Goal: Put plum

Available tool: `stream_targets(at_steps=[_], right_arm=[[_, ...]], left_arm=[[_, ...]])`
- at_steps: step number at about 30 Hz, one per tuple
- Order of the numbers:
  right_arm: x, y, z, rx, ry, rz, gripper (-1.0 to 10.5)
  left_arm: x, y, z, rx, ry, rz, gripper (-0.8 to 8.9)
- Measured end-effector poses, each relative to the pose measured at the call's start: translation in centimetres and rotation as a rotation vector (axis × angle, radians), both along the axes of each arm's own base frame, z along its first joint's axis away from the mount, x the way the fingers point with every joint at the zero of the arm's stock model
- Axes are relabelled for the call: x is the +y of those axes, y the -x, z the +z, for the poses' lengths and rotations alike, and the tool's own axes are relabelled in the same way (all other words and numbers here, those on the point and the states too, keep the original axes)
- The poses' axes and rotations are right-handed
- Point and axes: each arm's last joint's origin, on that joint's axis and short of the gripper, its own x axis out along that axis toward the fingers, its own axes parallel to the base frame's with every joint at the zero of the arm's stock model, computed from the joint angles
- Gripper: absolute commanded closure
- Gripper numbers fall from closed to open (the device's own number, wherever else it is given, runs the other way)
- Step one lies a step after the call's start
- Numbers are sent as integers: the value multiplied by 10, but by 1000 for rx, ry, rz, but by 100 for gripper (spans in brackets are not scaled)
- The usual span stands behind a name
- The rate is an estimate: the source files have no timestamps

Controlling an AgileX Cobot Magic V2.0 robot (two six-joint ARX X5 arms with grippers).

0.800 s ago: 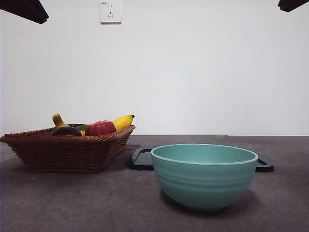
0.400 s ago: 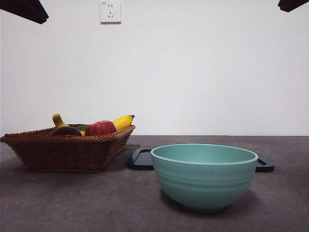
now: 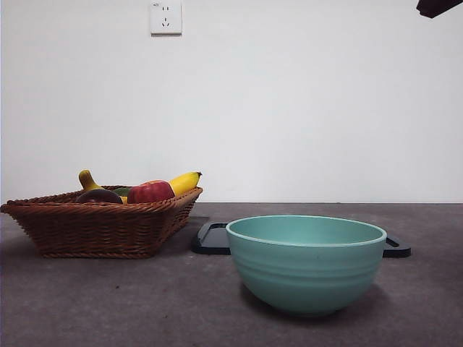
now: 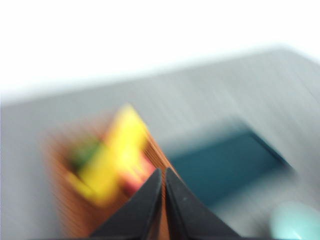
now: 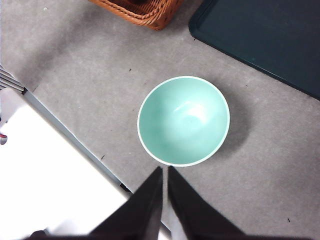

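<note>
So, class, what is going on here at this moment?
Nothing is held yet. The plum lies in the wicker basket beside a red fruit and a banana. The left end effector, shut, is above the basket in a blurred wrist view. The right end effector, shut, hangs over the empty green bowl.

The plum (image 3: 98, 196) is dark purple-maroon, smooth and rounded, lying low in the wicker basket (image 3: 94, 228), mostly hidden by the rim, just at 9 o'clock of the red fruit (image 3: 150, 191).
</note>
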Motion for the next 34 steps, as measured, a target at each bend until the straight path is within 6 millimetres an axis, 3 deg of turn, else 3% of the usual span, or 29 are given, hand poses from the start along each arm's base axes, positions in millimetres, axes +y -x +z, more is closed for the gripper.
stream_targets(at_steps=[5,12,23,29,34], right_arm=[[0,0,0,0,0,0,941],[0,0,0,0,0,0,941],[0,0,0,0,0,0,941],[0,0,0,0,0,0,941],[0,0,0,0,0,0,941]], left_arm=[[20,17,-9,-199,-5,187,804],[36,42,-60,-351,-22,399,804],[41,53,-156,-280,-44,488,804],[41,53,-186,-246,-49,487,804],[41,54,-198,-212,-55,486,804]])
